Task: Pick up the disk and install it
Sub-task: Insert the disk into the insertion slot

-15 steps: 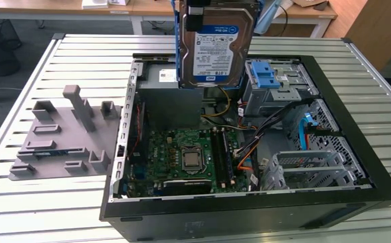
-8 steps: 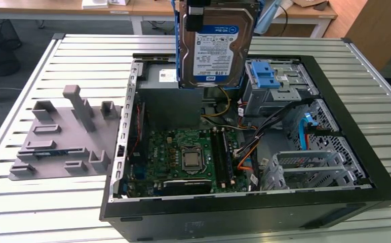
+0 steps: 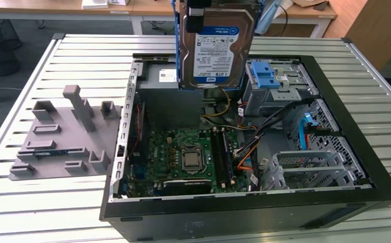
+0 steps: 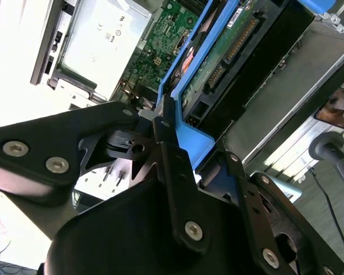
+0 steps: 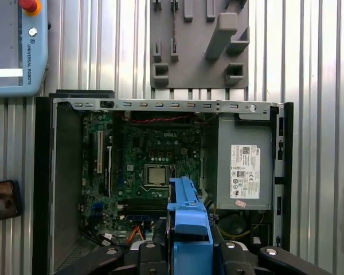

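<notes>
Up above the open computer case (image 3: 249,220), clenched on the disk (image 3: 217,48) with the pincer (image 4: 178,129), gripping its blue frame (image 5: 188,217). Seems heavy, hard and smooth, easy to break. Best held by the frame, not the flat faces.
</notes>
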`<move>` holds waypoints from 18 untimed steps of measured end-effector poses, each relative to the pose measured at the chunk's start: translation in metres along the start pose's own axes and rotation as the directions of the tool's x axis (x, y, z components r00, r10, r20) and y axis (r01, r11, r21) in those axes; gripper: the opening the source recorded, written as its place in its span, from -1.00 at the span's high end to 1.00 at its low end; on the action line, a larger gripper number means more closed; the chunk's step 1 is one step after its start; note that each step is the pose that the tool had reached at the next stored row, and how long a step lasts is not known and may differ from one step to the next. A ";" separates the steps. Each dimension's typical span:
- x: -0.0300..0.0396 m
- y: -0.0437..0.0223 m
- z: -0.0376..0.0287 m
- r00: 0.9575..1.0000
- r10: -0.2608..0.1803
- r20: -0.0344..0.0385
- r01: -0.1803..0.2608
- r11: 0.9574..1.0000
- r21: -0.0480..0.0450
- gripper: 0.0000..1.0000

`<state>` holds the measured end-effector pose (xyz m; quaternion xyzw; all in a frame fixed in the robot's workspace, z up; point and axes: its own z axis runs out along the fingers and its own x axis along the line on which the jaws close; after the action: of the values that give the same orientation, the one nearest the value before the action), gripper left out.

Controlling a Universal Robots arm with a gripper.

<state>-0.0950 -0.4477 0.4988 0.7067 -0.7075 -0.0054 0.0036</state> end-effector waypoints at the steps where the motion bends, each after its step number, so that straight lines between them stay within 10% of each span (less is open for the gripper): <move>1: 0.0015 0.0000 0.0000 1.000 0.000 0.000 0.000 1.000 0.000 0.27; 18: 0.0117 0.0000 0.0000 1.000 0.000 0.000 0.000 1.000 0.000 0.27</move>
<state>-0.0950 -0.4594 0.4988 0.7067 -0.7075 -0.0054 0.0036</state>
